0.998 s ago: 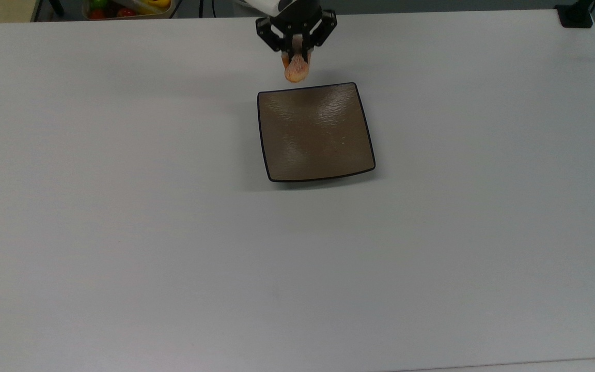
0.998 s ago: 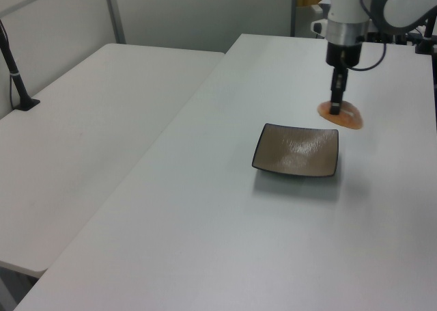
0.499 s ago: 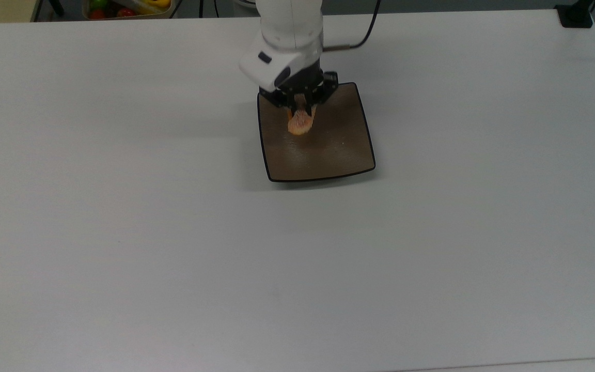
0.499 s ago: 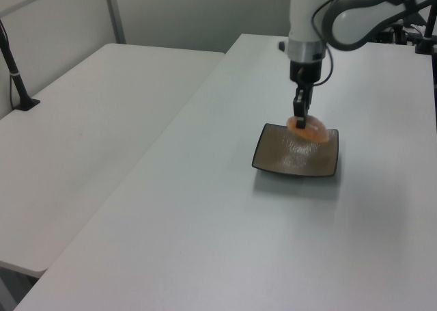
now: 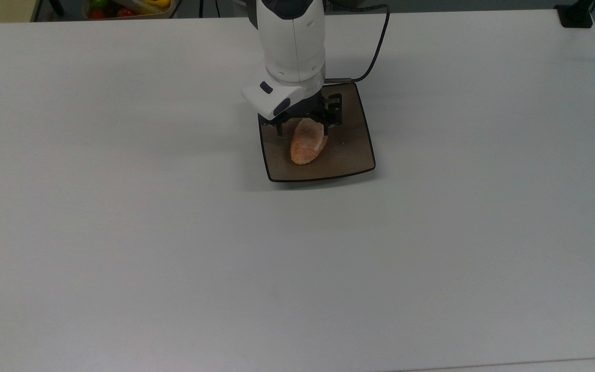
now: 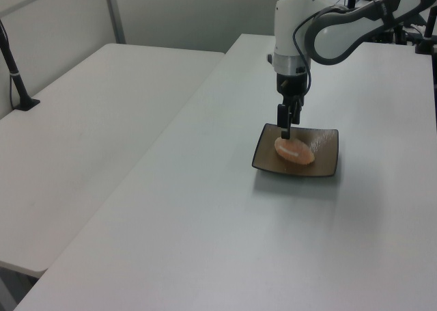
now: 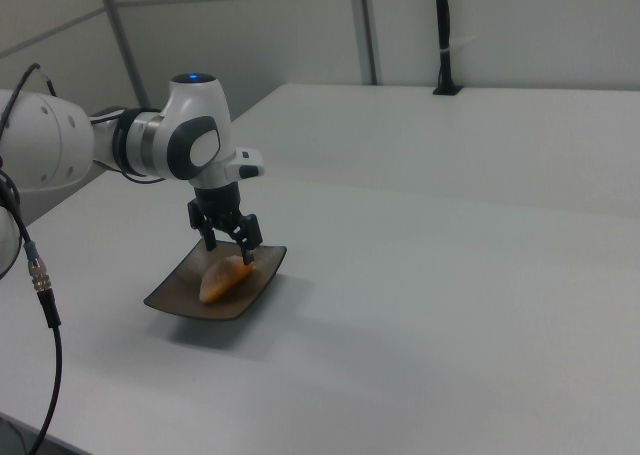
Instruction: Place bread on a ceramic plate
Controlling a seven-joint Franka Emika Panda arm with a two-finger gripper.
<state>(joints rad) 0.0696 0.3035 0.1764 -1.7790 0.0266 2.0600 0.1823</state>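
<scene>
The bread (image 5: pixel 308 142), an orange-brown oval roll with a white stripe, lies flat on the square brown ceramic plate (image 5: pixel 353 151). My gripper (image 5: pixel 302 127) hangs just above the roll's far end, open, its fingers spread to either side and holding nothing. In the left view the bread (image 6: pixel 295 150) rests on the plate (image 6: pixel 326 144) with the gripper (image 6: pixel 284 128) right over it. In the right view the gripper (image 7: pixel 231 247) stands open above the bread (image 7: pixel 224 276) on the plate (image 7: pixel 170 297).
The white table (image 5: pixel 173 232) stretches wide around the plate. A bin of colourful fruit (image 5: pixel 122 7) sits beyond the far edge, a black mount (image 5: pixel 576 15) at the far right corner. The arm's cable (image 5: pixel 375 57) trails behind. A second table (image 6: pixel 89 119) adjoins.
The gripper carried the bread from behind the plate to over it, lowered, and opened. The bread left the fingers and now lies flat on the plate.
</scene>
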